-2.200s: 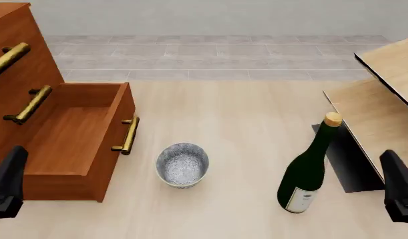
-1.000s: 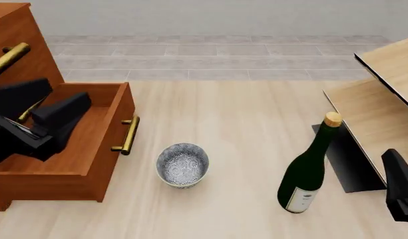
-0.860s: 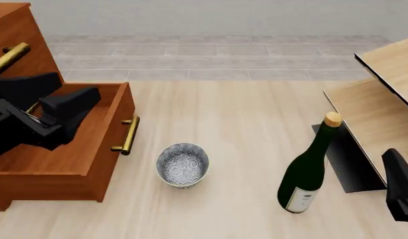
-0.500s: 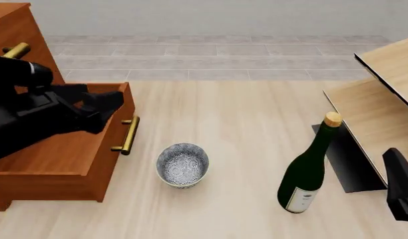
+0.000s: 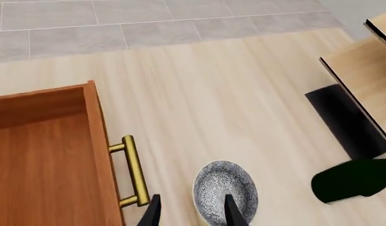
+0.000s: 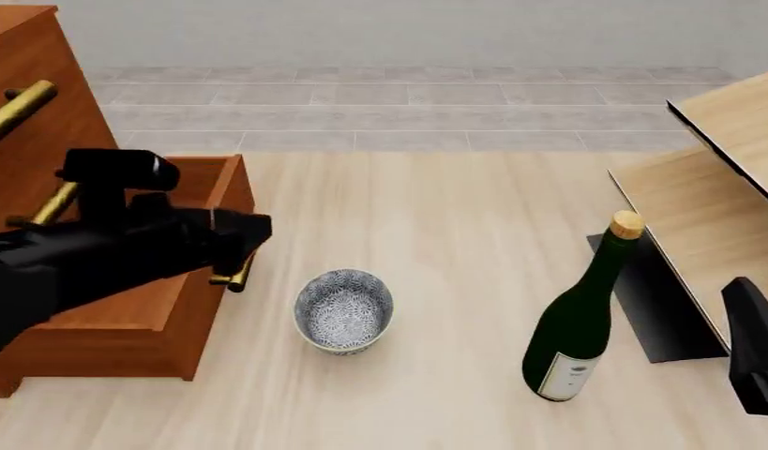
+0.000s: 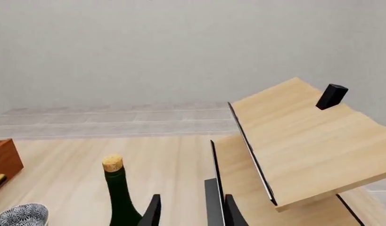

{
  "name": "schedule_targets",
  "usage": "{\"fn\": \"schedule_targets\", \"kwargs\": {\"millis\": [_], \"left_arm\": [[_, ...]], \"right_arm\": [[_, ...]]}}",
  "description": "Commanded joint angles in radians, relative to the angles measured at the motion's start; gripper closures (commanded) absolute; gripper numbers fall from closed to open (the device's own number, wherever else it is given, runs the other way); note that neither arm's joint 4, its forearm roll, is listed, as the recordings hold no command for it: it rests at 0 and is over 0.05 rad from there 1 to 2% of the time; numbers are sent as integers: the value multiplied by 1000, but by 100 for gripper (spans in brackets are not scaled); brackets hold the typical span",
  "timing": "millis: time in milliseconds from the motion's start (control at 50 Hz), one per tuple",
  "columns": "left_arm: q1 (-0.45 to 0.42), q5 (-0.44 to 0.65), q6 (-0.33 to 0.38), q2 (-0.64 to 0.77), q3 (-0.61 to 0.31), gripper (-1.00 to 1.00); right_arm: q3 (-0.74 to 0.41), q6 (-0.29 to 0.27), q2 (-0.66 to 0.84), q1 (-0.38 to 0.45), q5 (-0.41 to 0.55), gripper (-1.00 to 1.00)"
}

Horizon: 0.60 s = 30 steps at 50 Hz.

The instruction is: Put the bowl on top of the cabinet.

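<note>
**Line up over the bowl before you drop**

The bowl (image 6: 343, 310) stands upright on the tabletop (image 6: 459, 234), toward the near edge and left of its middle, just beside the open drawer (image 6: 133, 281) of the cabinet (image 6: 34, 103) and well apart from the bottle (image 6: 581, 319). Your left claw (image 5: 191, 213) hangs above it with its fingers apart and nothing between them; in the left wrist view one fingertip (image 5: 233, 213) lies over the bowl and the other falls between the rim and the brass handle (image 5: 135, 172). Centre one finger inside the rim and one outside, on the side away from the drawer front, so you do not catch the handle. Then descend, pinch the wall, and lift straight. Your right claw (image 7: 189, 211) idles near the pale shelf unit (image 7: 299, 136), fingers apart; leave it parked.
</note>
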Motion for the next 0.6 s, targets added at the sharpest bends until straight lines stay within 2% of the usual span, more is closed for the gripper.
{"fn": "schedule_targets", "kwargs": {"millis": [20, 160, 360, 600], "left_arm": [[-21, -24, -40, 61, 19, -100], [-29, -38, -80, 110, 23, -100], [-22, -69, -84, 162, 31, -100], [-54, -85, -119, 210, 20, -100]], "right_arm": [[2, 6, 0, -2, -7, -100], [3, 9, 0, -4, -10, -100], [0, 16, 0, -7, -10, -100], [-2, 22, 0, -7, -9, -100]]}}
